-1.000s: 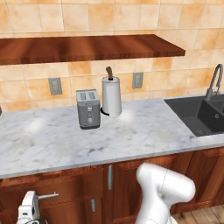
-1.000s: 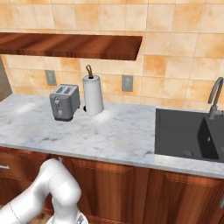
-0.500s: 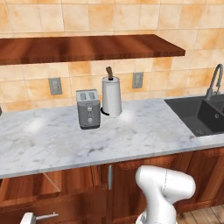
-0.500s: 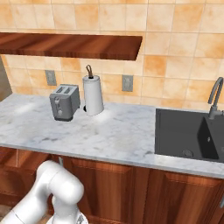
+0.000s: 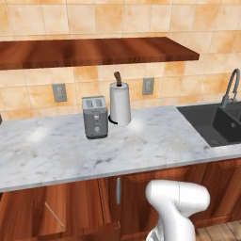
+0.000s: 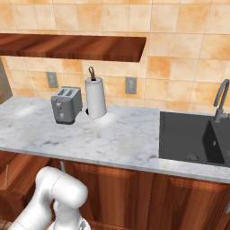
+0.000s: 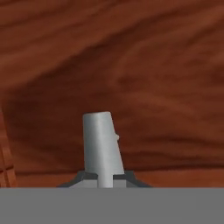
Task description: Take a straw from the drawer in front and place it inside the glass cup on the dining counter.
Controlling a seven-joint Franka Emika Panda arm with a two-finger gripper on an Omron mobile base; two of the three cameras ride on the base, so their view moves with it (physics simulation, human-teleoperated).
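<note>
The drawer (image 5: 80, 207) stands pulled out under the marble worktop, at the lower left of both base views, its reddish-brown floor (image 6: 27, 170) exposed. A thin tan straw (image 5: 54, 215) lies slanted on that floor and appears again as a short line (image 6: 6, 173) in the right base view. In the hand view my gripper (image 7: 105, 181) is shut on the drawer's silver bar handle (image 7: 102, 144), which rises between the fingertips against the wood front. The white arm (image 5: 176, 207) bends down below the frame. The glass cup and the dining counter are out of view.
On the marble worktop (image 5: 155, 141) stand a grey toaster (image 5: 95, 116) and a paper towel roll (image 5: 120, 103). A dark sink (image 5: 216, 123) with a faucet is at the right. A wooden shelf (image 5: 94, 49) hangs above, and cabinet doors (image 6: 134, 193) run below.
The drawer has slid further out toward me, baring more of its floor and the straw. My gripper, holding the handle, has dropped below the left base view's bottom edge.
</note>
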